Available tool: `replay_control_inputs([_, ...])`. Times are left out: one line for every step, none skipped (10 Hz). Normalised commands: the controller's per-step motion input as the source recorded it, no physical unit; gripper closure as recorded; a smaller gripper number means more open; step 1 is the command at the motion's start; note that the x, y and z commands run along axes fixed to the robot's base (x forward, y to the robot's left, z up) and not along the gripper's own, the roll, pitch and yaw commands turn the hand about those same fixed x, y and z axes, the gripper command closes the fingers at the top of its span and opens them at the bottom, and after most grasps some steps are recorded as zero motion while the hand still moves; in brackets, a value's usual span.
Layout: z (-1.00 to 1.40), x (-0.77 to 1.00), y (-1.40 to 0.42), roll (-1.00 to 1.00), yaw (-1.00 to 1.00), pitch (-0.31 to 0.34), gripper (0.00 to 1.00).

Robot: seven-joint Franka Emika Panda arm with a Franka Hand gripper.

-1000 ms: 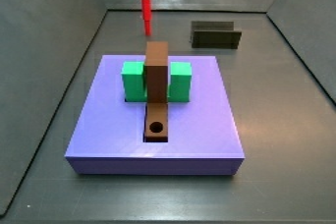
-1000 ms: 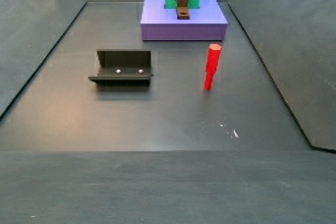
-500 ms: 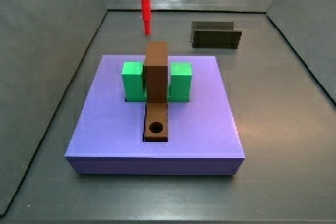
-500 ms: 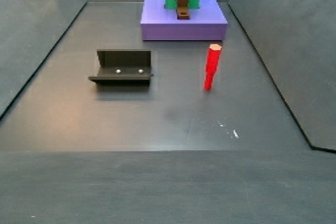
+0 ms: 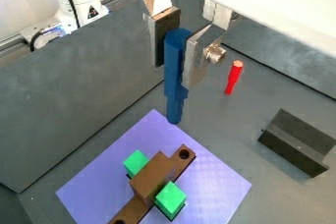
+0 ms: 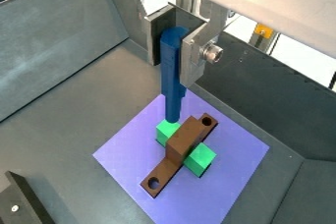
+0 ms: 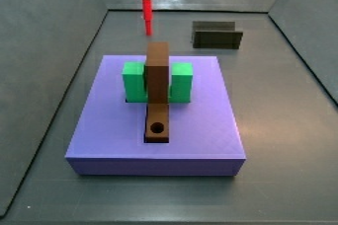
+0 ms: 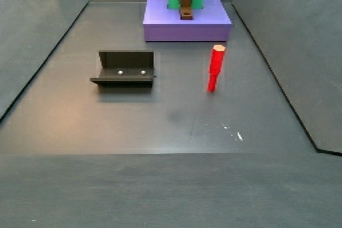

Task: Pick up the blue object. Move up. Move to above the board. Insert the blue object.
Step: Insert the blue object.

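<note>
High over the floor, out of frame in both side views: gripper (image 5: 186, 71). In both wrist views the silver fingers (image 6: 199, 51) press flat against the blue object (image 5: 175, 81), clamped and hanging upright, its lower end above the lavender slab (image 7: 199, 130).

In a side view the board (image 7: 157, 86) lies on the slab, running 12 to 6 o'clock, with its hole (image 7: 157, 128) at the 6 o'clock end. It crosses a green block (image 7: 133, 81). A red peg (image 7: 148, 14) stands upright on the floor at 12 o'clock of the slab, and the fixture (image 7: 218, 36) is at 1 o'clock.
</note>
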Motion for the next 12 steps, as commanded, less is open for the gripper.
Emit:
replay_control_inputs([-0.02,0.0,-0.08,0.0,0.0,0.0,1.0])
replay_control_inputs([-0.19,-0.02,-0.35,-0.03,0.0,-0.051,1.0])
replay_control_inputs([-0.37,-0.17,-0.73,-0.17,0.0,-0.17,1.0])
replay_control_inputs([-0.42,0.01,-1.0,-0.08,0.0,-0.079,1.0])
replay_control_inputs([-0.35,0.17,-1.0,0.0,0.0,-0.016,1.0])
replay_control_inputs([-0.36,0.2,-1.0,0.0,0.0,-0.007,1.0])
replay_control_inputs([-0.57,0.22,-0.92,0.0,-0.04,-0.019,1.0])
replay_control_inputs([-0.77,0.17,-0.79,0.06,-0.05,-0.011,1.0])
replay_control_inputs([-0.86,0.11,-0.92,0.18,-0.01,-0.01,1.0])
replay_control_inputs([-0.93,0.04,-0.78,0.24,-0.02,0.0,1.0])
replay_control_inputs([-0.82,0.0,-0.68,0.3,0.0,0.0,1.0])
replay_control_inputs([-0.73,0.0,-0.62,0.34,0.0,0.0,1.0])
